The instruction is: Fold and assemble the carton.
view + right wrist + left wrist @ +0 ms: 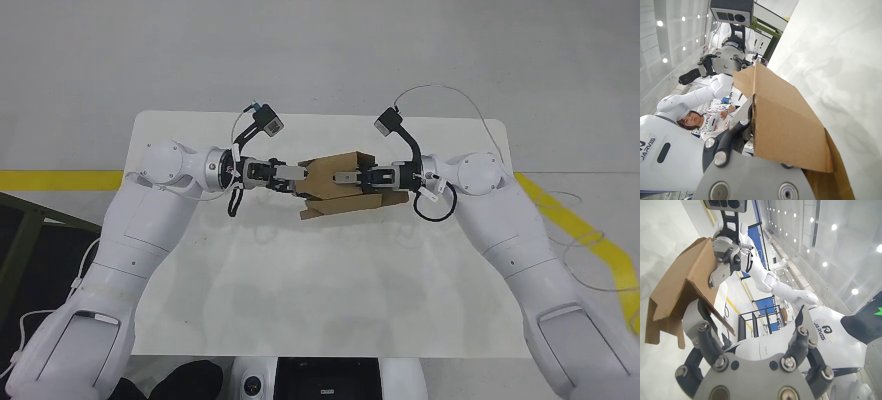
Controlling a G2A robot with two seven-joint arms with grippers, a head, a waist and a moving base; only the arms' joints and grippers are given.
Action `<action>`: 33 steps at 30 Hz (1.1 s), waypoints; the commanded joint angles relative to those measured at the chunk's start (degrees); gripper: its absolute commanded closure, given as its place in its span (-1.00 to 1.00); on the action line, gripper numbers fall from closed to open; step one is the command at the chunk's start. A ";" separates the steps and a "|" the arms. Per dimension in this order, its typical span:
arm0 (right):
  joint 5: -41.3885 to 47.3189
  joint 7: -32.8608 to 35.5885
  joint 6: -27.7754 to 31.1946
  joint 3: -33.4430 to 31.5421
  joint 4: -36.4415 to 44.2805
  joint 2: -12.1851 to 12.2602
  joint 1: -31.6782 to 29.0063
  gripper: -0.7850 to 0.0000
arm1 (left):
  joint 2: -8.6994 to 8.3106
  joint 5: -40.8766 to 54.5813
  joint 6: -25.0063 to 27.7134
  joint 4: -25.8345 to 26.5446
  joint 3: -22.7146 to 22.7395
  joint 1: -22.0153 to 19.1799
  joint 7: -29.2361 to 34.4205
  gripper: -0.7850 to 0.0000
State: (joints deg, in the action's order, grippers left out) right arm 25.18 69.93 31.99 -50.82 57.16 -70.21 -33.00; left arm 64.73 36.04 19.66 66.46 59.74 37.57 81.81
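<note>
Two arms meet over the white table (300, 290). Between them hangs the carton (335, 185), lifted off the surface and nearer the far edge than the near one. Bare table lies open on every side beneath it, widest toward the robot, and the rounded corners stand close to the arms.

Right hand (357, 178): closed on one wall of the carton, with a grey finger (715, 279) lying flat along the outer face.

Left hand (290, 174): open, fingers spread wide. One is tucked behind a loose flap at the carton's end; the other stands free in the air.

Carton: plain brown corrugated board, matt, partly folded into an angular sleeve. It has sharp creases, a raw fluted edge and flaps that jut out unevenly.

Hands: grey metal plates with bolts, dark links, and rough black pads on the fingers.

Yellow tape (50, 180) runs on the grey floor past both table ends.
</note>
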 commanded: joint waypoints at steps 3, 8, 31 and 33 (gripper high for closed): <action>0.33 1.14 -0.19 0.04 0.89 0.01 -0.57 1.00 | -0.21 -0.68 -0.20 -0.82 0.59 0.34 -0.30 -1.00; 0.76 2.79 -0.43 0.27 1.76 -0.02 -1.06 1.00 | -0.37 -0.75 -1.18 -1.31 1.17 0.78 -1.05 -1.00; 1.72 4.18 -1.82 2.89 3.92 -0.14 -1.19 1.00 | -0.54 -0.74 -2.32 -0.38 1.77 1.40 -0.51 -1.00; 2.22 3.64 -1.28 2.46 3.16 -0.10 -1.08 1.00 | -0.59 -0.94 -2.24 -0.52 1.93 1.44 -0.64 -1.00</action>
State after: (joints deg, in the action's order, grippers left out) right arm 27.14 73.85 30.43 -48.11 60.73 -70.33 -34.13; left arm 64.17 35.21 17.37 66.03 61.58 38.98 81.26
